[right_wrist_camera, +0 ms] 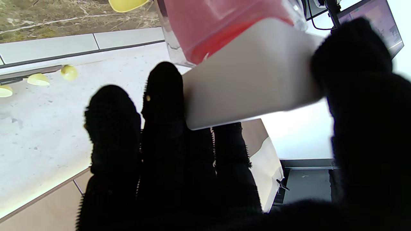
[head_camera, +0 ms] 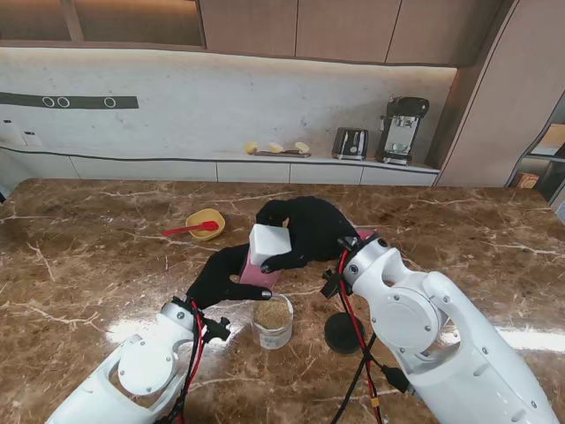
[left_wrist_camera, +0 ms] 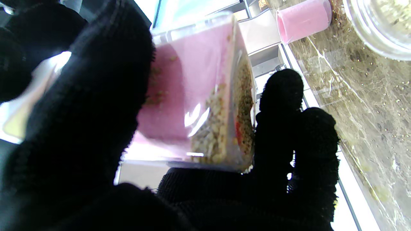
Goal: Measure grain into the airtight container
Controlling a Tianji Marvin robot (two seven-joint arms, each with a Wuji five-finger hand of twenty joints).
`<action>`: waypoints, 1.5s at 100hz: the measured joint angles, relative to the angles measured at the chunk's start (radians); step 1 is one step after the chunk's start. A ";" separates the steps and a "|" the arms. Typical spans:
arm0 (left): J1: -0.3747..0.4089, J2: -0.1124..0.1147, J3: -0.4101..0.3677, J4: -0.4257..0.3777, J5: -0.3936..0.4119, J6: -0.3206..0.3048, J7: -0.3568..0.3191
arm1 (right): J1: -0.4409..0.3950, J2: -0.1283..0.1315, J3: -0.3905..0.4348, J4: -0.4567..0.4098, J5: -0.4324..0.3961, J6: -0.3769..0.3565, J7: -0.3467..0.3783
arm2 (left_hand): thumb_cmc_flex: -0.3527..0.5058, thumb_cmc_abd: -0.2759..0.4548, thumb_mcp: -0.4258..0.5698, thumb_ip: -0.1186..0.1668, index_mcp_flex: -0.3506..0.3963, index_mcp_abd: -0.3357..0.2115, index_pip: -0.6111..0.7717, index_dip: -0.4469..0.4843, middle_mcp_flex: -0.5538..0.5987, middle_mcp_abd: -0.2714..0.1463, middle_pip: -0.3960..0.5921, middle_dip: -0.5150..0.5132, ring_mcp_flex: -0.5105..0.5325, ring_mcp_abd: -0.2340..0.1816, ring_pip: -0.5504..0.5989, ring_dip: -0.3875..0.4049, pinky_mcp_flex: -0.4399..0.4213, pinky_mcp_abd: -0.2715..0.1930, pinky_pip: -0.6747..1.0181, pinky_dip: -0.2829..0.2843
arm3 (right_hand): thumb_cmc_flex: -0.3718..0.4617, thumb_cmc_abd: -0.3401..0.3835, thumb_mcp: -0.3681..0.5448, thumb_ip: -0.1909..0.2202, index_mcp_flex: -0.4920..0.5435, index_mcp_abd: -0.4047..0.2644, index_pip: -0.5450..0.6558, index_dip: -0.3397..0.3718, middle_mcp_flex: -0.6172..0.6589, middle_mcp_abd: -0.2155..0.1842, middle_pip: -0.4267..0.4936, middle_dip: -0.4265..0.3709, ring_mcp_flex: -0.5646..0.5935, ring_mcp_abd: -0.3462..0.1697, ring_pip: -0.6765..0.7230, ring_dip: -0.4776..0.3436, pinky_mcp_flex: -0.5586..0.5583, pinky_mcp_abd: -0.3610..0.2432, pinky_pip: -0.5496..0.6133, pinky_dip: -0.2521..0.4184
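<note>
Both hands met over the brown marbled bench: the left hand (head_camera: pixel 225 276), black-gloved, had its fingers closed around the lower end of a clear pink-tinted plastic storage box with grain in it, while the right hand (head_camera: pixel 305 231) was clamped on that box's white square lid end (head_camera: pixel 269 242). The left wrist view showed grain heaped against one clear wall of the box (left_wrist_camera: pixel 205 106), with the thumb (left_wrist_camera: pixel 86 106) on one side and fingers (left_wrist_camera: pixel 298 128) on the other. The right wrist view showed the white end (right_wrist_camera: pixel 253 86) pinched between thumb and fingers.

What mattered was the fit between the white lid and the box. The round clear glass container (head_camera: pixel 273 321) stood just nearer to me. The box's long axis ran tilted, white end raised and farther from me, lower end down over the container's open mouth. The container already held a layer of tan grain. Its black round lid (head_camera: pixel 343 333) lay on the bench just to its right, beside the right forearm. The left hand was the nearer one to the container.

Farther off to the left sat a yellow bowl (head_camera: pixel 206 223) with a red spoon (head_camera: pixel 190 230).
</note>
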 measured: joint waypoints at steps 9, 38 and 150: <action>0.000 0.000 0.000 0.001 0.001 0.000 -0.001 | 0.001 0.000 -0.002 0.002 -0.011 -0.005 -0.002 | 0.000 0.000 0.000 0.000 0.000 0.000 0.000 0.001 0.000 0.000 0.000 0.002 0.000 0.000 0.000 0.000 0.000 0.000 0.000 0.000 | 0.000 0.000 0.000 0.000 0.000 0.000 0.000 0.000 0.000 0.000 0.000 0.000 0.000 0.000 0.000 0.000 0.000 0.000 0.000 0.000; 0.000 0.000 0.000 0.003 0.002 -0.001 0.002 | -0.003 -0.005 -0.007 0.028 0.007 -0.043 -0.042 | 0.000 0.000 0.000 0.000 0.000 0.000 0.000 0.001 0.000 0.000 0.000 0.002 0.000 0.000 0.000 0.000 0.000 0.000 0.000 0.000 | 0.003 -0.010 0.009 0.000 0.000 -0.001 0.000 0.000 -0.006 0.000 0.000 0.000 0.000 0.003 -0.014 0.000 -0.006 0.000 -0.001 -0.013; 0.001 0.003 -0.003 -0.002 0.005 0.003 -0.001 | 0.007 -0.001 -0.002 0.051 0.023 -0.103 -0.020 | 0.000 0.000 0.000 0.000 0.000 0.000 0.000 0.002 0.000 0.000 0.000 0.002 0.000 0.002 0.000 0.001 0.000 0.001 0.000 0.000 | 0.042 -0.021 0.091 0.000 0.000 -0.002 -0.142 0.044 -0.071 0.000 -0.043 -0.051 -0.067 0.012 -0.083 -0.010 -0.112 0.000 -0.068 -0.004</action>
